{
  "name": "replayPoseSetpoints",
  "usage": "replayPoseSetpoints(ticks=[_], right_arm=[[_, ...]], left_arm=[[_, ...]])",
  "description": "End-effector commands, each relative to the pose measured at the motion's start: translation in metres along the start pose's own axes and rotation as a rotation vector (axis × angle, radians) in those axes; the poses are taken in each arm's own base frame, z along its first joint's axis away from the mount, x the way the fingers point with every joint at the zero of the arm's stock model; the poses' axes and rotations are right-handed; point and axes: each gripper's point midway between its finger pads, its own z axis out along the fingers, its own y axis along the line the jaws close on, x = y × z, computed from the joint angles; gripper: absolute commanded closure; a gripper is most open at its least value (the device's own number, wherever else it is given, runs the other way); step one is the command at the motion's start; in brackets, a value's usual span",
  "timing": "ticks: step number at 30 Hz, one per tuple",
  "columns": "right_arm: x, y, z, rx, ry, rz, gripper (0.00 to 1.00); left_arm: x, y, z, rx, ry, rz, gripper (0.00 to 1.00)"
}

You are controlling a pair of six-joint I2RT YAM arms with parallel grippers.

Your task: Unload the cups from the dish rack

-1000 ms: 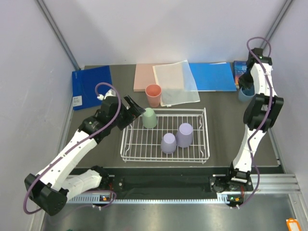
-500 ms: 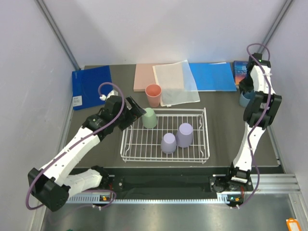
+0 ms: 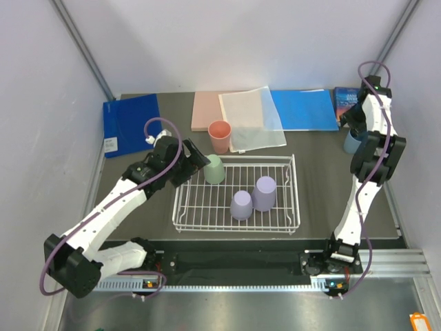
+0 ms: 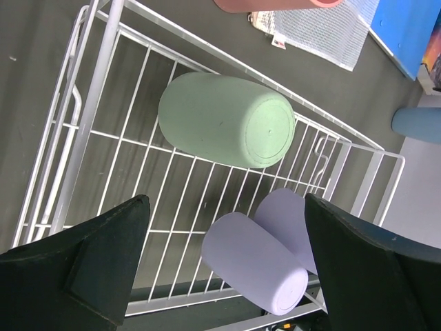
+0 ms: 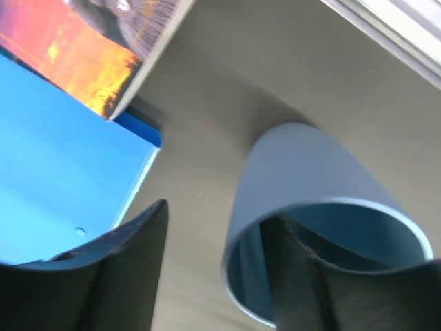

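Note:
The white wire dish rack (image 3: 185,207) holds a pale green cup (image 3: 214,169) and two lavender cups (image 3: 242,205) (image 3: 264,193), all bottom up. A salmon pink cup (image 3: 220,136) stands upright on the table behind the rack. My left gripper (image 3: 196,163) hangs open just left of the green cup (image 4: 224,127), touching nothing. A light blue cup (image 3: 353,142) stands on the table at the far right. My right gripper (image 5: 219,214) straddles the wall of the blue cup (image 5: 310,186): one finger is inside, and the other is outside with a gap.
Blue folders (image 3: 127,124) (image 3: 306,109), a tan board (image 3: 205,110) and a white mesh sheet (image 3: 251,121) lie along the back. A book (image 3: 343,102) lies at the back right, close to the blue cup. Walls close in on both sides.
My right gripper has opened and let go of the light blue cup, which now stands on the table. My left gripper has crept a little closer to the green cup.

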Motion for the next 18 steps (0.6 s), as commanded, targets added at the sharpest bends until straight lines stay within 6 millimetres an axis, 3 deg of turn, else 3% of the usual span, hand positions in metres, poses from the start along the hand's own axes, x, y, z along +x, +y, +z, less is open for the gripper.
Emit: replayPoseSetpoints(ticks=[1, 4, 6, 10, 11, 12, 15, 16, 17, 18], right_arm=[[-0.018, 0.020, -0.026, -0.103, -0.067, -0.005, 0.38], [-0.019, 0.029, -0.046, -0.154, -0.075, -0.008, 0.32], [-0.025, 0.037, -0.071, -0.203, -0.111, -0.008, 0.29], [-0.032, 0.065, -0.138, -0.359, -0.180, -0.001, 0.21], [-0.033, 0.069, -0.166, -0.418, -0.201, 0.007, 0.19], [-0.033, 0.073, -0.182, -0.452, -0.215, 0.016, 0.17], [-0.017, 0.085, -0.238, -0.580, -0.250, -0.035, 0.11], [-0.001, 0.094, -0.255, -0.622, -0.248, -0.081, 0.10], [0.007, 0.093, -0.286, -0.673, -0.297, -0.129, 0.09], [0.037, 0.102, -0.293, -0.697, -0.279, -0.204, 0.07]], left_arm=[[-0.004, -0.013, -0.001, 0.047, -0.005, -0.012, 0.02], [-0.002, -0.016, -0.002, 0.064, 0.004, -0.009, 0.02], [-0.003, -0.018, -0.003, 0.073, -0.001, 0.006, 0.02], [-0.007, -0.016, -0.009, 0.076, -0.023, 0.044, 0.04], [-0.009, -0.015, -0.009, 0.071, -0.036, 0.045, 0.04], [-0.010, -0.013, -0.010, 0.064, -0.044, 0.052, 0.04], [-0.011, -0.005, -0.009, 0.038, -0.054, 0.077, 0.04], [-0.009, -0.001, -0.009, 0.023, -0.047, 0.086, 0.04], [-0.009, 0.001, -0.008, 0.015, -0.042, 0.105, 0.04], [-0.008, 0.002, -0.008, 0.007, -0.036, 0.119, 0.05]])
